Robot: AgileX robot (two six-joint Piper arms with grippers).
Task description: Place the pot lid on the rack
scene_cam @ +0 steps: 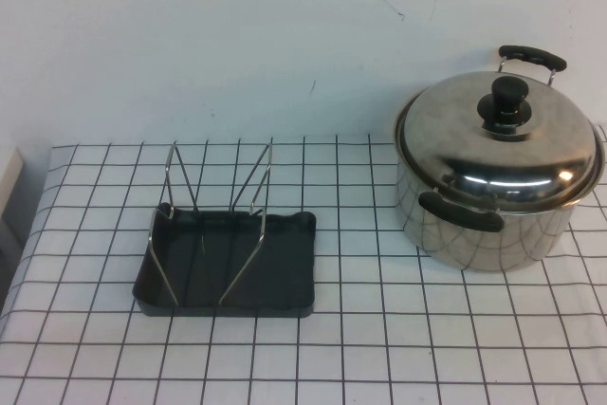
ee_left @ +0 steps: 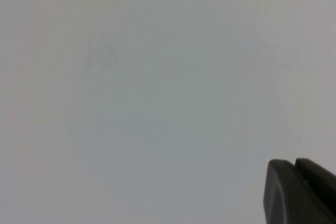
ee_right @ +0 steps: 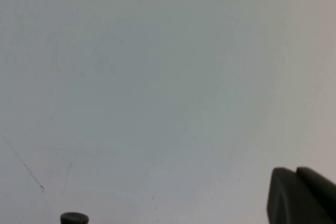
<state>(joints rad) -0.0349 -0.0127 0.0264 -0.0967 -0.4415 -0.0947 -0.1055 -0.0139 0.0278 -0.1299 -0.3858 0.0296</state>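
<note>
Two end effectors are out of the high view; each wrist view shows only a dark corner of the left end effector (ee_left: 299, 192) or right end effector (ee_right: 302, 195) against bare wall, and both are shut and empty. The pot lid (scene_cam: 498, 144) sits on the pot (scene_cam: 484, 225) at the bench's (scene_cam: 379, 348) right, well apart from the rack (scene_cam: 228, 253). The lid looks stiff, slick and fairly heavy; its black knob (scene_cam: 510, 101) seems the surest hold.
</note>
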